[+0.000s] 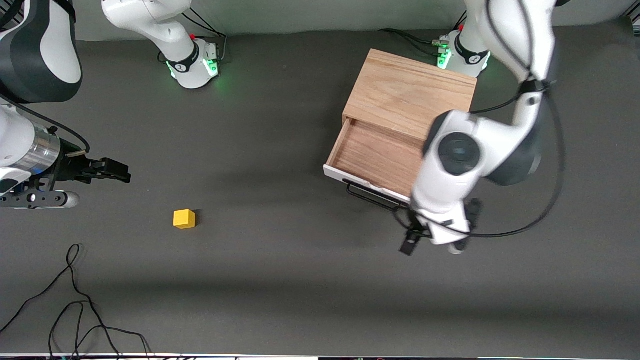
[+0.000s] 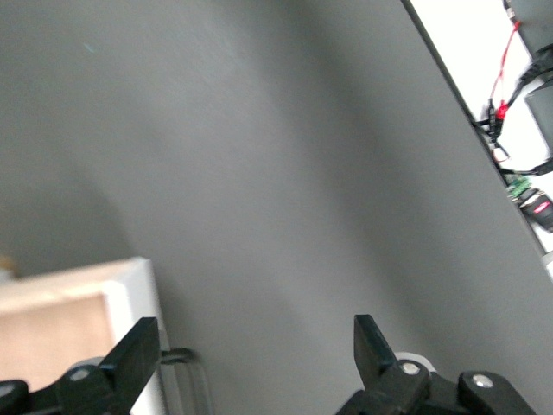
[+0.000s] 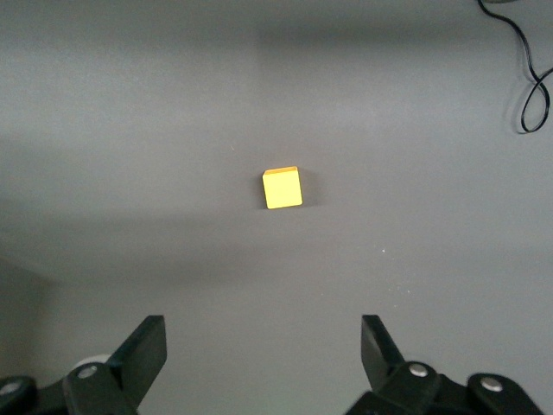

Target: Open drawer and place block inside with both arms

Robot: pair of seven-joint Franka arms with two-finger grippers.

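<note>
Drawer (image 1: 376,157) stands pulled out; left gripper (image 1: 436,235), fingers spread, hangs just beside its handle (image 1: 372,196). Block (image 1: 184,219) lies well apart toward the right arm's end, beneath the spread, empty right gripper (image 3: 263,354), apparently lining up a grab.

No text, label, brand name or number can be read anywhere in these views. The black bands around the two white robot arm bases (image 1: 192,62) (image 1: 462,52) carry small white marks, but they are too small to make out as letters or a logo. The light-oak cabinet (image 1: 410,92), the small yellow cube (image 1: 184,219) and the dark grey surface (image 1: 280,280) bear no print or sign.
</note>
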